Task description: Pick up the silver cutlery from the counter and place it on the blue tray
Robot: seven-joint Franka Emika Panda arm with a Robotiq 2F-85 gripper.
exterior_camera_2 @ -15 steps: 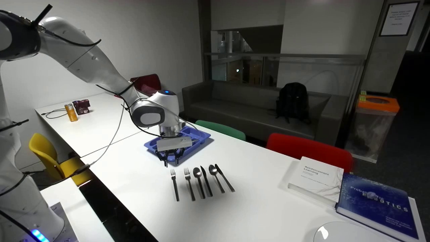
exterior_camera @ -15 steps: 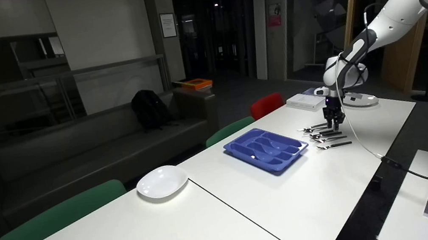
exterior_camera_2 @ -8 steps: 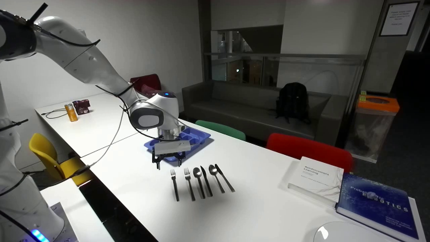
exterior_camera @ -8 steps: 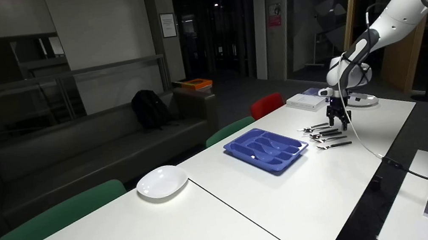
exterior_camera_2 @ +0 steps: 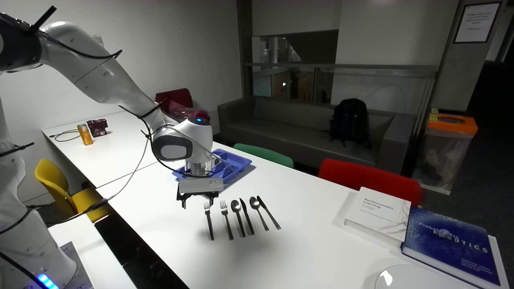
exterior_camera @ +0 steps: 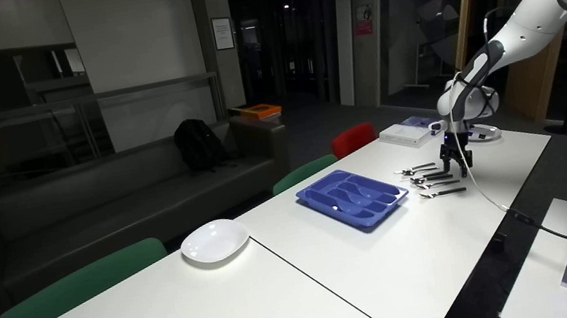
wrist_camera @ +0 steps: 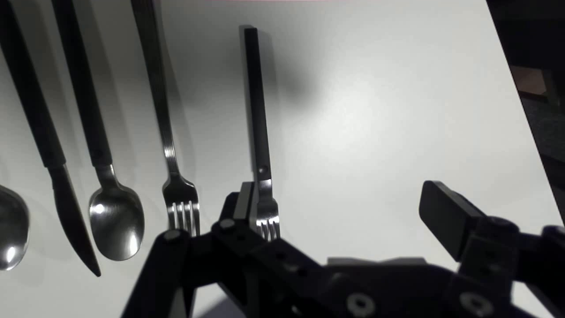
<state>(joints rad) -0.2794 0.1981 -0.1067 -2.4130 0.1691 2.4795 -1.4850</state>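
Silver cutlery lies in a loose row on the white counter [exterior_camera_2: 305, 249]: forks, spoons and knives, some dark-handled. At the row's end in the wrist view is a black-handled fork [wrist_camera: 257, 101], its tine tips hidden behind the gripper. Beside it lie an all-metal fork [wrist_camera: 161, 97], a spoon [wrist_camera: 115, 216] and a knife [wrist_camera: 73, 221]. My gripper [wrist_camera: 344, 212] is open wide over the counter, holding nothing; the black-handled fork shows just inside its left finger [wrist_camera: 244, 201]. The blue tray [exterior_camera: 346, 194] stands empty in an exterior view; the arm partly covers it in an exterior view [exterior_camera_2: 241, 160].
A white plate [exterior_camera: 215, 242] stands to one side of the tray. Two books, one white [exterior_camera_2: 377, 208] and one blue [exterior_camera_2: 451, 245], lie at the counter's far end near a white dish [exterior_camera_2: 417, 279]. The counter's edge [wrist_camera: 518, 101] runs at right in the wrist view. A cable hangs from the arm.
My gripper has spread from partly open to wide. It has sunk slightly and shifted towards the robot's base side, over the fork end of the row. Cutlery and tray have not moved.
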